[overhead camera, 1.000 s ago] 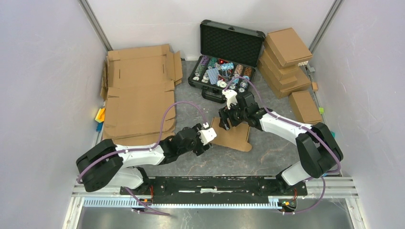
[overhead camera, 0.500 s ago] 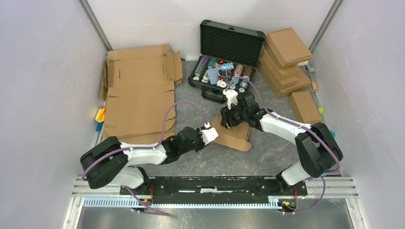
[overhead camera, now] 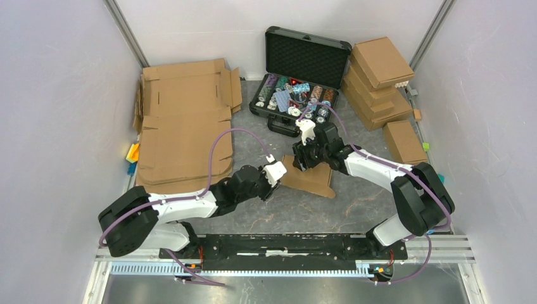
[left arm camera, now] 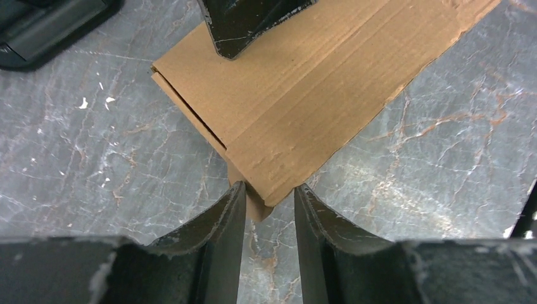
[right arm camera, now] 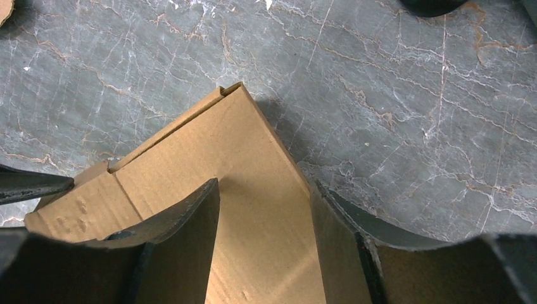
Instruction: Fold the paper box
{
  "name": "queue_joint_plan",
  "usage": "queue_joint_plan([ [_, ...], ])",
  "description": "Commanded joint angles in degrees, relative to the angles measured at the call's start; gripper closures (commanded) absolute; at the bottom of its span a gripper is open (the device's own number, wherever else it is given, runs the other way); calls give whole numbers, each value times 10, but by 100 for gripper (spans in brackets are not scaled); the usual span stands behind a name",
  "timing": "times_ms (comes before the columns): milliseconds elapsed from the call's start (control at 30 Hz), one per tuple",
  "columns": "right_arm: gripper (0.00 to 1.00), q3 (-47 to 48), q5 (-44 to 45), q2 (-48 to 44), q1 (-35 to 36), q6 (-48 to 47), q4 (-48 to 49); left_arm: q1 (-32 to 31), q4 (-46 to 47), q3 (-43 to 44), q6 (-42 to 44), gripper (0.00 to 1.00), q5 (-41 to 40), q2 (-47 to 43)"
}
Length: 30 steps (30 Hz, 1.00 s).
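– Two grippers on one box, then? Start at the far left for me.
– Far left are big flat cardboard sheets (overhead camera: pixel 183 126) with cut flaps, spread along the wall. A few coloured blocks (overhead camera: pixel 132 155) peep out at their near left edge.
– And moving in from there?
– The left gripper (overhead camera: pixel 280 175) reaches low over the grey marbled surface (overhead camera: pixel 354 202). Its wrist view shows the fingers (left arm camera: pixel 228 209) almost together, with only a narrow gap. The near corner of the paper box (overhead camera: pixel 310 180) pokes into that gap and meets both tips. Whether they squeeze it, I cannot tell.
– Where does the box itself sit?
– Mid-surface, between the two grippers and in front of the black case (overhead camera: pixel 308 60). It is partly folded, one layer lying over another. In the left wrist view a dark slit runs along its left edge.
– And the right side?
– The right gripper (overhead camera: pixel 303 162) is on the box's far end. Its fingers are spread moderately, with a panel of the box running between them. One finger lies over the cardboard and the other shows past its edge. It looks to have hold of that panel.
– Further right?
– The case stands open at the back, its tray full of chips (overhead camera: pixel 294 95). To its right, closed brown boxes (overhead camera: pixel 380 76) are stacked by the wall, with one more lying nearer.
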Motion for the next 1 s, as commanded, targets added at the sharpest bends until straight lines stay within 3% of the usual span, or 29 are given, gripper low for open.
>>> queue_joint_plan([
  [0,41,-9,2,-1,5,0,-3,4,-47,53,-94,60,0,7],
  [300,40,-12,8,-2,10,-3,-6,30,-109,94,-165,65,11,11],
  [400,36,-22,9,-10,18,-6,-3,29,-133,104,-168,56,11,15],
  [600,24,-39,23,-34,26,-14,-8,30,-166,109,-177,49,24,5],
  [800,15,-53,18,-57,27,-13,-13,33,-189,126,-179,52,22,19],
  [967,19,-57,18,-51,27,-14,-17,34,-180,131,-182,60,21,24],
])
